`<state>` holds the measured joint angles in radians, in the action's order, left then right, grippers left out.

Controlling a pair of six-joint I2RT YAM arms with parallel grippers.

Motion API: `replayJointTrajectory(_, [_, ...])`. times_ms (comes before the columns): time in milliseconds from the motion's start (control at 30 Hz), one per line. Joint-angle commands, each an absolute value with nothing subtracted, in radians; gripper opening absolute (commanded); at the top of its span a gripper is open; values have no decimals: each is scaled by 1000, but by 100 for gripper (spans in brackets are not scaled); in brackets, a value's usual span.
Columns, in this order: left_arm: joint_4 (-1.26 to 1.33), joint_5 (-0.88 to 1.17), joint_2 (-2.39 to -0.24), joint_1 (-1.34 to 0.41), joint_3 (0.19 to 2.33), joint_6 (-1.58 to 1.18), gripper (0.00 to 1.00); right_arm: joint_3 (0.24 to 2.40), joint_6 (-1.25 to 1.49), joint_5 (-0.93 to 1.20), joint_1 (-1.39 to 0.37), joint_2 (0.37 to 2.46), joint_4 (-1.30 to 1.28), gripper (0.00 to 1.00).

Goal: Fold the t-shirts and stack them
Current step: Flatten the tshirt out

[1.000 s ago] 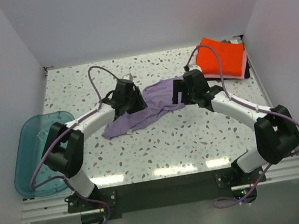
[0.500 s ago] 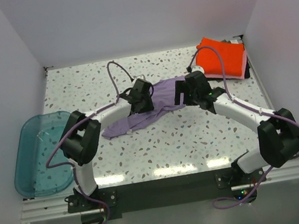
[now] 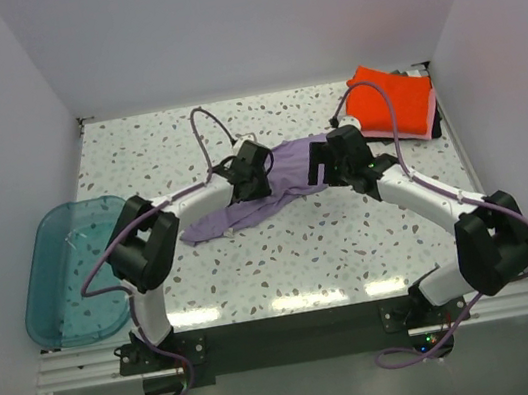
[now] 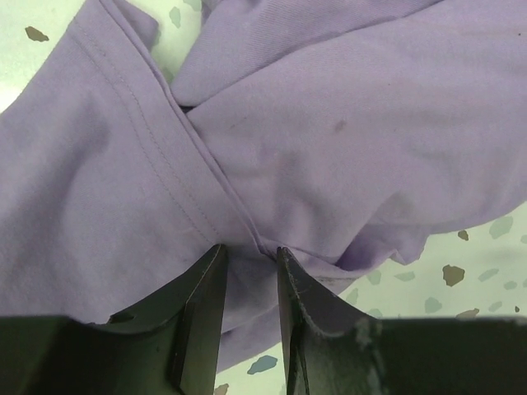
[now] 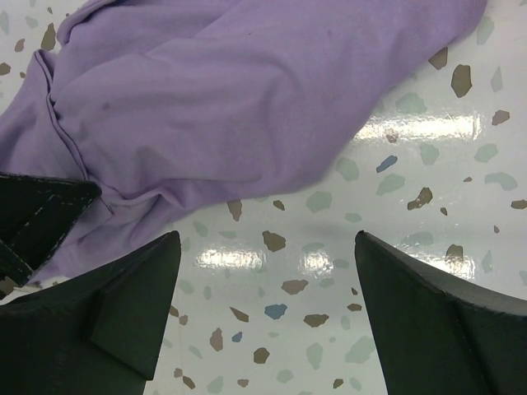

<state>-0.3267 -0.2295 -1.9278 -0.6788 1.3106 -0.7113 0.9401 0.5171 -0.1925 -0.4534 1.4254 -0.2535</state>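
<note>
Purple t-shirt (image 3: 277, 183) lies in a crumpled heap in the middle of the worktop (image 3: 333, 247), not folded yet. The left gripper (image 4: 249, 253) sits low on it with its two fingers close together, still open about a ridge of purple cloth where two folds meet. I think it will grab there so it can pull the shirt out flat.

The right gripper (image 5: 268, 237) hangs just beside the shirt's right edge, fingers spread wide with nothing between them, maybe ready to take that side.

In the upper right corner an orange t-shirt (image 3: 388, 101) lies folded on top of a pink one (image 3: 430, 117). That looks like the pile to add to. A teal tub (image 3: 66, 271) sits at the far left, well apart. The two arms are close together and could bump.
</note>
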Motion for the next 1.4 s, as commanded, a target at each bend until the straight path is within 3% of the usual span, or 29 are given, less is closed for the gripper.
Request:
replayJointTrajectory(0, [-308, -261, -1878, -699, 1298, -680, 36, 931, 532, -218, -453, 1416, -199, 90])
replayJointTrajectory(933, [-337, -308, -1951, -739, 1364, -652, 39, 917, 535, -224, -451, 1408, -196, 90])
replayJointTrajectory(1100, [-354, -319, -1954, -739, 1364, -655, 31, 917, 537, -221, -451, 1411, -195, 90])
replayJointTrajectory(1367, [-387, -342, -1870, -738, 1327, -663, 8, 917, 540, -219, -451, 1414, -192, 90])
